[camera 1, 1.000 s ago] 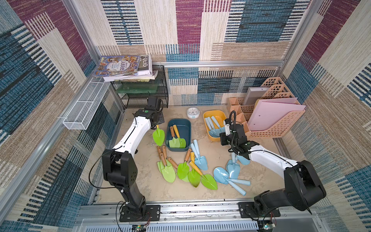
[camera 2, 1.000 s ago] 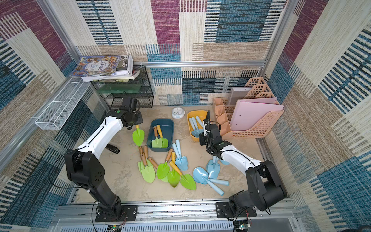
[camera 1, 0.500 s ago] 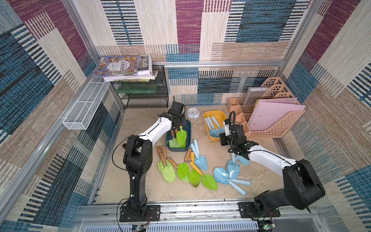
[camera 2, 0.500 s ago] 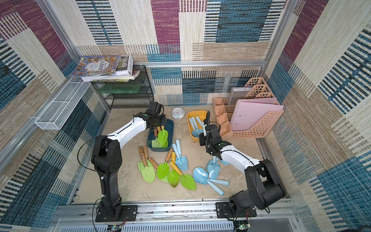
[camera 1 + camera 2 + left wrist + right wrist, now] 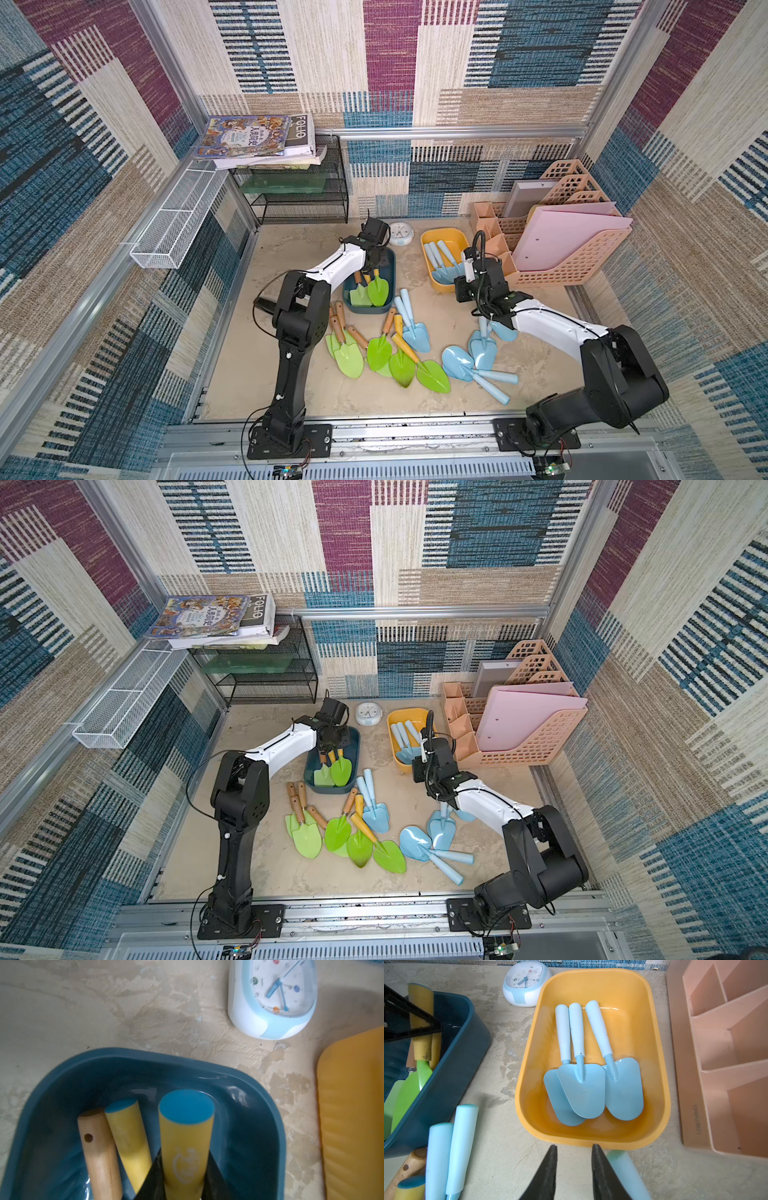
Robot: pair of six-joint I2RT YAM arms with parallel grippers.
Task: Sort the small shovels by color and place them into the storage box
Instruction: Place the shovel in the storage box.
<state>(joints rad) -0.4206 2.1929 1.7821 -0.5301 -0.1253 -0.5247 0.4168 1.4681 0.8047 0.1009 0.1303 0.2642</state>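
left hand (image 5: 184, 1169): was clamped on yellow-handled green shovel (image 5: 186, 1132), inside dark blue box (image 5: 145, 1057) next to two other handles | right hand (image 5: 574, 1167): stood open, nothing between, just beside yellow box (image 5: 660, 1064), which held three pale blue shovels (image 5: 583, 1088) | loose green shovels (image 5: 349, 357) and loose blue shovels (image 5: 457, 363) lay on tabletop (image 5: 257, 374)

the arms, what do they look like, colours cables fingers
Both arms match: the left arm and right arm have bulky black joint housings with a white forearm link. Black cables loop outside them. The fingers are black tapered wedges with a textured inner face.
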